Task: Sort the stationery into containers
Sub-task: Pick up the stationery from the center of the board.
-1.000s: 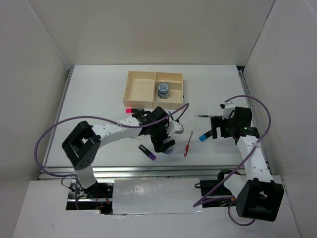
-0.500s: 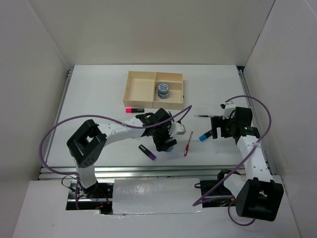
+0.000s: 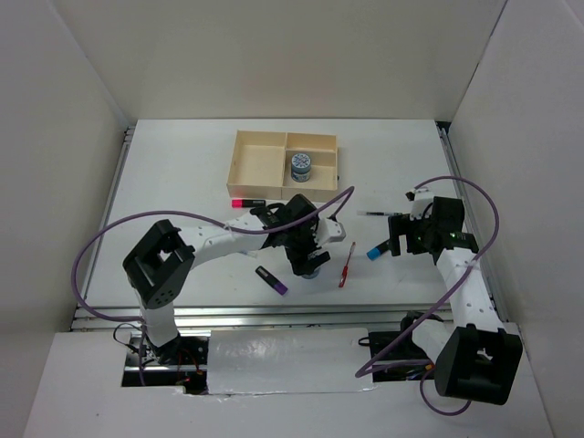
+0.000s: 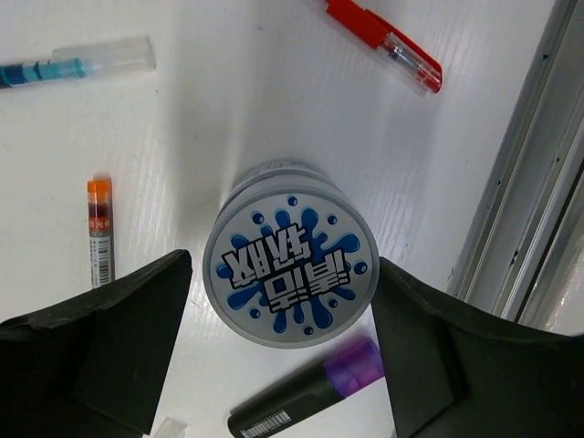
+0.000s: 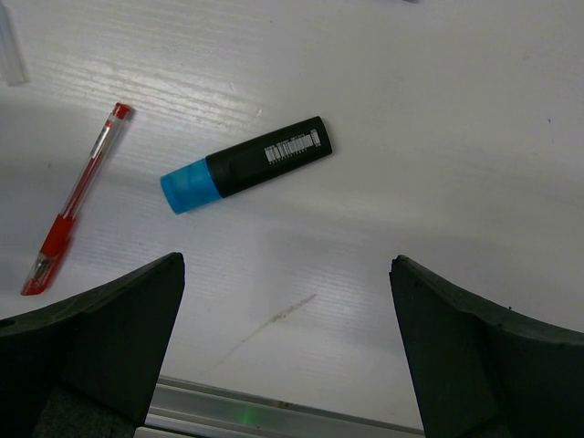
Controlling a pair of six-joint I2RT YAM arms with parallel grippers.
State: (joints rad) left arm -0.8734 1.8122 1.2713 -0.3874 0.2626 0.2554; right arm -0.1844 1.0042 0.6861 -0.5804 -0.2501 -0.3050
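Observation:
A round blue-white lidded tub [image 4: 290,265] stands on the white table between the fingers of my left gripper [image 4: 281,274], which is open with a jaw on either side of it. In the top view this gripper [image 3: 307,260] hangs low over the tub near the table's front. A black highlighter with a purple end [image 4: 310,392] lies just beside the tub. The beige wooden tray [image 3: 232,173] sits further back with another lidded tub [image 3: 300,167] in one small section. My right gripper [image 5: 287,301] is open and empty, near a black highlighter with a blue end [image 5: 246,164].
A red pen [image 3: 347,265] lies right of the left gripper. A pink-ended highlighter [image 3: 246,201] lies in front of the tray. A thin black pen [image 3: 374,213] lies at mid right. A blue pen [image 4: 73,66] and a short orange-tipped stick [image 4: 99,233] lie near the tub. A metal rail [image 4: 534,182] edges the table.
My left gripper has shifted slightly to the right and turned a little over the lidded tub. The right arm has not moved.

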